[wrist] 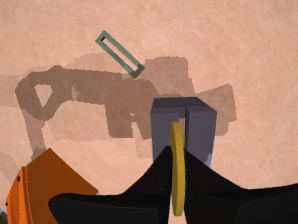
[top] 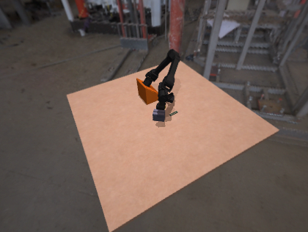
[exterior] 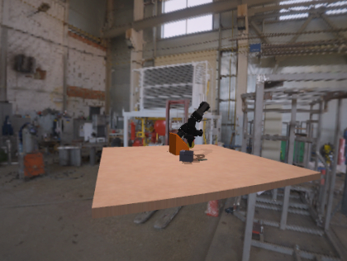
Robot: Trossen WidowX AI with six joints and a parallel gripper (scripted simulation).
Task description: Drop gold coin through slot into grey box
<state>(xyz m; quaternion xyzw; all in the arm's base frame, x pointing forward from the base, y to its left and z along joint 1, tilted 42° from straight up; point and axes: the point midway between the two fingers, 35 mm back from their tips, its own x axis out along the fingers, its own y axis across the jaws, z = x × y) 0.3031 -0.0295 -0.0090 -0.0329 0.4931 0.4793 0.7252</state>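
From the top view I have the arm (top: 166,75) folded down over the table (top: 121,172), with the gripper (top: 161,106) hanging right above the grey box (top: 159,116); the dark-green holder (top: 173,114) lies just beside the box on its right, empty as far as I can tell, but the coin and the slot are too small to make out here. The orange block (top: 146,92) sits behind the arm, near its base. The exterior view gives me the height relation the top view cannot: the gripper (exterior: 189,142) sits above the box (exterior: 186,156) with a small gap, not touching the lid, though the coin is only a small yellow spot at the dark fingertips. The wrist view is the one I steer by. The gripper (wrist: 174,183) is clamped on the gold coin (wrist: 176,165), held edge-on between the black fingers and projecting out toward the box (wrist: 184,132). The coin's edge runs nearly along the dark slot line in the lid, directly over it, so I judge the next move hinges on keeping that plane parallel to the slot and centred before lowering. The holder (wrist: 120,54) shows empty beyond the box, on the bare table.
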